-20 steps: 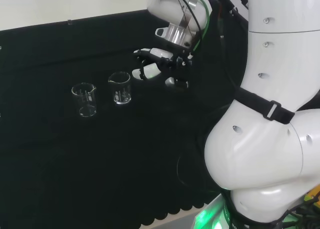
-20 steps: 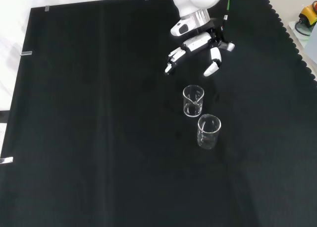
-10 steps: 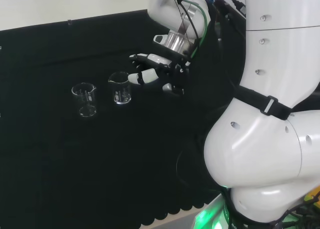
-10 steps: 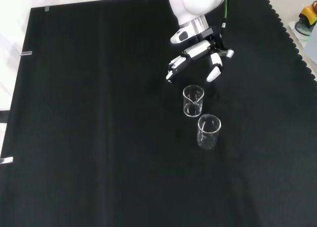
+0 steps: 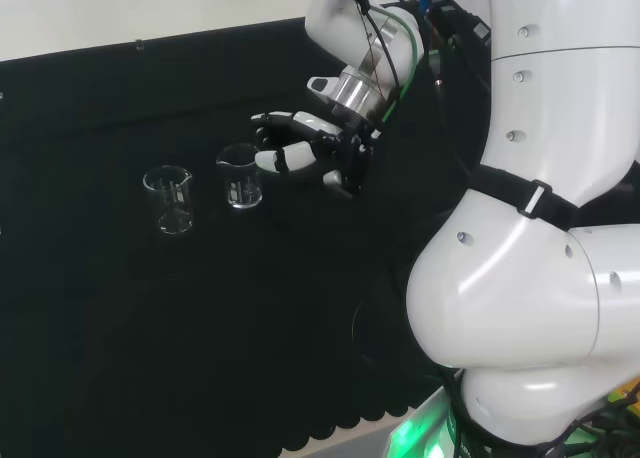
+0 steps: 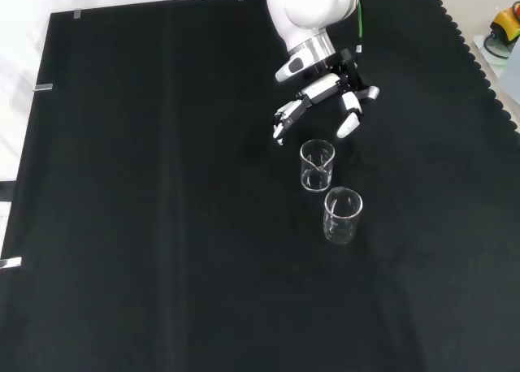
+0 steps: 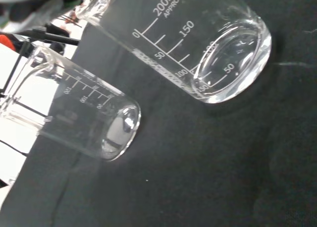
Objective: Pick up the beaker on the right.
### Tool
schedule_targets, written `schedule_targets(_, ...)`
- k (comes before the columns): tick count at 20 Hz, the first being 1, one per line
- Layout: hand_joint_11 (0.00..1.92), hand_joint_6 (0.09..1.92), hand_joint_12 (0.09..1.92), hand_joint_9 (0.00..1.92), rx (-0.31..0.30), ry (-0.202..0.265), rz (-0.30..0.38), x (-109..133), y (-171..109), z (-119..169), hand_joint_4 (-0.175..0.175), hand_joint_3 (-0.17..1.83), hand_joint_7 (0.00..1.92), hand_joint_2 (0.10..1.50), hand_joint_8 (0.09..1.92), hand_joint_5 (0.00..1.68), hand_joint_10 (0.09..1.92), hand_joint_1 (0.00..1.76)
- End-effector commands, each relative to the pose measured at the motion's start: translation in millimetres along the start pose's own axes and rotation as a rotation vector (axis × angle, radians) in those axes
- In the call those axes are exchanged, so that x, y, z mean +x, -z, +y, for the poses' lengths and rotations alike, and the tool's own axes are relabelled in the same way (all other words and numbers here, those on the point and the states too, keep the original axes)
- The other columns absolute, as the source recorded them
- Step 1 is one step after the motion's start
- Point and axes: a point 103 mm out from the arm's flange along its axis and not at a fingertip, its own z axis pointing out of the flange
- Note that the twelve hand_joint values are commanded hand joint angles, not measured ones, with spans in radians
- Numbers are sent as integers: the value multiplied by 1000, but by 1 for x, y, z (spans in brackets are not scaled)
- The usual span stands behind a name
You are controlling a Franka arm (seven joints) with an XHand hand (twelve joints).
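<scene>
Two clear glass beakers were seen standing upright on the black cloth (image 6: 162, 226) of the tabletop, both empty as far as could be told. In the head view, the right-hand beaker (image 5: 240, 177) stood beside the left-hand beaker (image 5: 169, 199), the two apart from each other. In the front view the same pair stood one behind the other, the right-hand beaker (image 6: 317, 166) farther off and the left-hand beaker (image 6: 343, 215) nearer the camera.

The hand (image 5: 306, 152) was held just to the right of the right-hand beaker in the head view, its fingers (image 5: 283, 159) spread and lightly bent, with the tips reaching close to the beaker's rim. Whether a fingertip touched the glass could not be told. In the front view the hand (image 6: 325, 96) was seen just above that beaker, fingers (image 6: 288, 116) on one side and the thumb (image 6: 348, 118) on the other, splayed with a gap between them and nothing held.

In the wrist view both beakers were shown close up, the larger-looking one (image 7: 208, 43) with printed graduations and the other (image 7: 89, 123) beside it, each resting on the cloth.
</scene>
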Motion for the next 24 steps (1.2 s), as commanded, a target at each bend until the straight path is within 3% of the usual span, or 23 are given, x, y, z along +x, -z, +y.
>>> schedule_targets(1,0,87,1202,360,-10,29,39,1,-5,1,-43,1100,278,353,615,314,616,783)
schedule_targets(12,0,87,1151,366,41,83,61,2,-12,0,-48,1170,301,361,640,386,588,832)
schedule_targets(24,0,87,1097,303,21,105,19,4,-22,-2,-27,1079,121,318,716,166,581,833)
